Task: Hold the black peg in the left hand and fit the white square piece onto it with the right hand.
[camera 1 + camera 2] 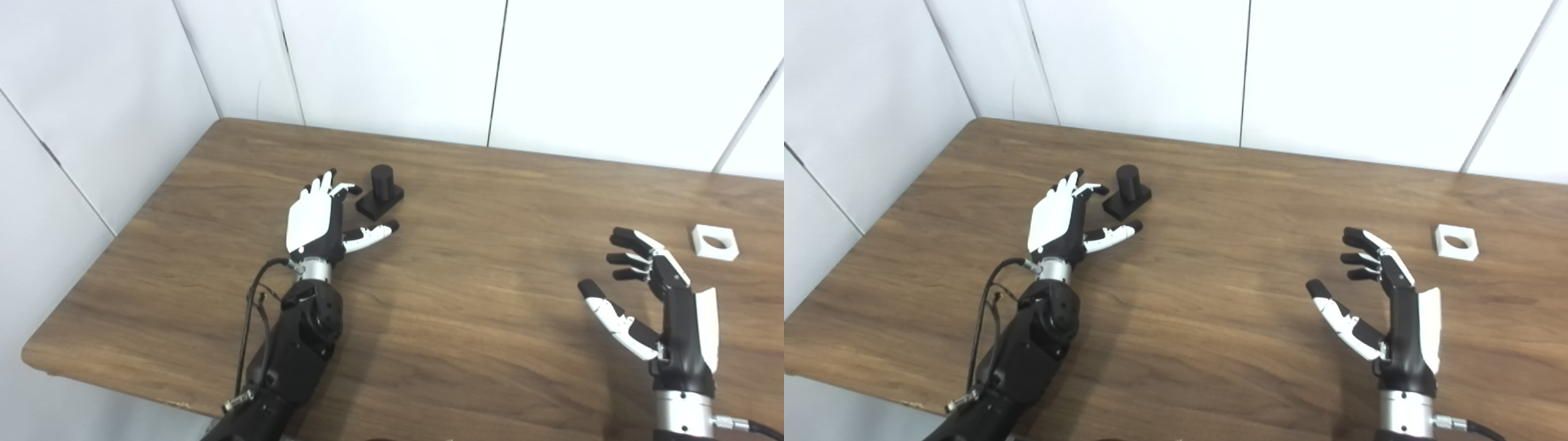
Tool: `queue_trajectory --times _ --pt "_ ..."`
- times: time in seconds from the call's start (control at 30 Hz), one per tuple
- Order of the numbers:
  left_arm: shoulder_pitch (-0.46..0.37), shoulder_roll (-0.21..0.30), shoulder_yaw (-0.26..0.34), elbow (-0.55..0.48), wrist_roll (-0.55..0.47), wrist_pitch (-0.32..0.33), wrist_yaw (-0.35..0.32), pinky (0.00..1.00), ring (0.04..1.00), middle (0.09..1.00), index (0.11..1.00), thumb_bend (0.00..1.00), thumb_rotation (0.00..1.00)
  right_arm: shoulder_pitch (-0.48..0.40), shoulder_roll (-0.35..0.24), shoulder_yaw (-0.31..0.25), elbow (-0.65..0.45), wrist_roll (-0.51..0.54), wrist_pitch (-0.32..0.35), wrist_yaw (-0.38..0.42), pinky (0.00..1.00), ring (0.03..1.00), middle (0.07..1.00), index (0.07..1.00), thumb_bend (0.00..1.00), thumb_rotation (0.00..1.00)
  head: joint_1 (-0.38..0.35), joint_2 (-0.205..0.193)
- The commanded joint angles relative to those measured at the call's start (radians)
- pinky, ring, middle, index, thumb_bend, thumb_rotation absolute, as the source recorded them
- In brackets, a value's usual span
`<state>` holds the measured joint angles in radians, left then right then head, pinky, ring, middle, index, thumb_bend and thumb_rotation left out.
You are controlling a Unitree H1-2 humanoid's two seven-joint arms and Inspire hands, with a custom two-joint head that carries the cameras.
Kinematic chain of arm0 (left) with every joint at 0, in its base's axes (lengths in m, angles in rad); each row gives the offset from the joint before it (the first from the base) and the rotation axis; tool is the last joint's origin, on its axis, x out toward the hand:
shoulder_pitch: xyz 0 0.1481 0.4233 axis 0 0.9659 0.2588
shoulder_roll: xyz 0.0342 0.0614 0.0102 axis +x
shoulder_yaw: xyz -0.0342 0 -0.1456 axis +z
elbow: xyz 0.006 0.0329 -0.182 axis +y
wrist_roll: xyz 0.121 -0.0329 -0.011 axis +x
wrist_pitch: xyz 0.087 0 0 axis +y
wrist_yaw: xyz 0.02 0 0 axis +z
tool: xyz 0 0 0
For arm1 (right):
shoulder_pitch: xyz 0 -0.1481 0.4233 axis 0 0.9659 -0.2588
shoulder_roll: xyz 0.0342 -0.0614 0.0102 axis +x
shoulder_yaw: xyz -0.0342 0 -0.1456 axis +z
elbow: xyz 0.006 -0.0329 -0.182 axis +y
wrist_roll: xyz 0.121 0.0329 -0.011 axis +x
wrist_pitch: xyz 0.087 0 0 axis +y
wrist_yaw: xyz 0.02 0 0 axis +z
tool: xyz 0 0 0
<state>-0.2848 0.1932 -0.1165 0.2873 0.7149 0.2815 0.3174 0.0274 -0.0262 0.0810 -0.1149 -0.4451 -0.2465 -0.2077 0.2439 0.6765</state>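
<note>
The peg (381, 192) stands upright on its oblong base on the desk (465, 294), toward the far left. The left hand (318, 217) lies just beside it on its left, fingers spread and holding nothing, fingertips and thumb flanking the base without a visible grip. The white piece (714, 242) lies flat at the right, beyond the right hand (658, 300), which hovers apart from it, fingers splayed and empty.
</note>
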Motion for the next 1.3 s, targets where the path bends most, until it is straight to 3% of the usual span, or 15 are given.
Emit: queue_trajectory --times 0.0,0.47,0.77,1.0,1.17,1.23,1.27 --pt "-0.038 0.022 -0.009 0.011 0.012 0.008 0.004 1.00 1.000 1.000 0.751 0.93 0.60 0.045 -0.015 -0.012 0.017 -0.009 0.002 -0.006 0.57 0.668 0.745 0.752 0.62 0.35 0.001 0.001" --pt "-0.080 0.031 -0.021 0.092 0.012 0.026 0.022 1.00 1.000 1.000 0.777 0.91 0.60 0.045 -0.018 -0.017 0.004 -0.005 0.021 0.004 0.59 0.674 0.745 0.748 0.62 0.36 -0.003 0.004" --pt "-0.112 0.029 -0.025 0.144 0.004 0.022 0.035 1.00 1.000 1.000 0.735 0.86 0.57 0.041 -0.019 -0.019 0.000 -0.003 0.009 -0.004 0.57 0.669 0.738 0.739 0.62 0.34 -0.012 0.008" --pt "-0.129 0.022 -0.017 0.172 -0.028 -0.012 0.067 1.00 1.000 0.981 0.572 0.76 0.38 0.048 -0.017 -0.023 -0.001 0.007 -0.003 -0.006 0.58 0.668 0.741 0.741 0.62 0.36 -0.014 0.012" --pt "-0.130 0.019 -0.016 0.178 -0.040 -0.021 0.083 1.00 1.000 0.951 0.512 0.70 0.32 0.053 -0.016 -0.024 -0.005 0.011 -0.002 -0.005 0.58 0.672 0.743 0.742 0.61 0.38 -0.022 0.015" --pt "-0.130 0.018 -0.014 0.182 -0.048 -0.029 0.093 1.00 1.000 0.932 0.490 0.55 0.13 0.056 -0.013 -0.026 -0.010 0.015 0.004 -0.004 0.58 0.670 0.740 0.740 0.62 0.39 -0.024 0.016" --pt "-0.130 0.017 -0.014 0.183 -0.051 -0.031 0.096 1.00 1.000 0.929 0.487 0.53 0.11 0.058 -0.012 -0.027 -0.014 0.015 0.004 -0.004 0.58 0.670 0.740 0.740 0.62 0.39 -0.023 0.017"
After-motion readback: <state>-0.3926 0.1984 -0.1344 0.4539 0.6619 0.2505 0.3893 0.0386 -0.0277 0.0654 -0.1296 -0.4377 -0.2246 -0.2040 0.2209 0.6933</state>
